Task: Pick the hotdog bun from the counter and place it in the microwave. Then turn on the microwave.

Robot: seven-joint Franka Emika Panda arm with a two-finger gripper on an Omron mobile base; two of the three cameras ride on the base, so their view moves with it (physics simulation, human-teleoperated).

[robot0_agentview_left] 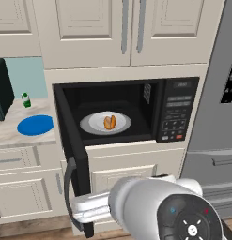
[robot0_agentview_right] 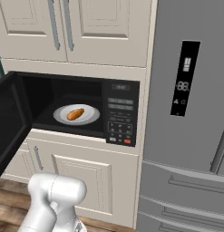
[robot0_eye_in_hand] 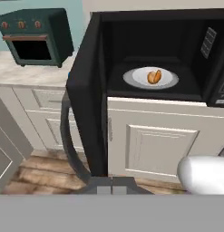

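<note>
- Bun placement looks done: the hotdog bun (robot0_agentview_left: 109, 122) lies on the white plate (robot0_agentview_left: 93, 123) inside the microwave (robot0_agentview_left: 178, 112), well clear of the doorway
- The microwave door (robot0_agentview_left: 70, 131) stands swung out to the left, so the step in hand is judged to be closing it before pressing anything
- The tool (robot0_eye_in_hand: 112, 186) sits low, near the bottom of the door and its curved handle (robot0_eye_in_hand: 70, 149), with its tips pressed together and holding nothing
- To do this well, push the closed tips against the door's outer face near the free edge, sweep along the hinge arc, and keep off the handle loop so nothing snags
- Afterwards the button panel (robot0_agentview_right: 120, 118) at the right needs one firm press
- Whether the tips touch the door cannot be told, though in the hand view they are in sight at the bottom
- Button labels are too small to read, so the start key is uncertain
- On the counter (robot0_agentview_left: 9, 131) a blue plate (robot0_agentview_left: 35, 125) and a small bottle (robot0_agentview_left: 26, 100) sit beside the microwave; the green oven (robot0_eye_in_hand: 35, 37) is cropped in the left base view
</note>
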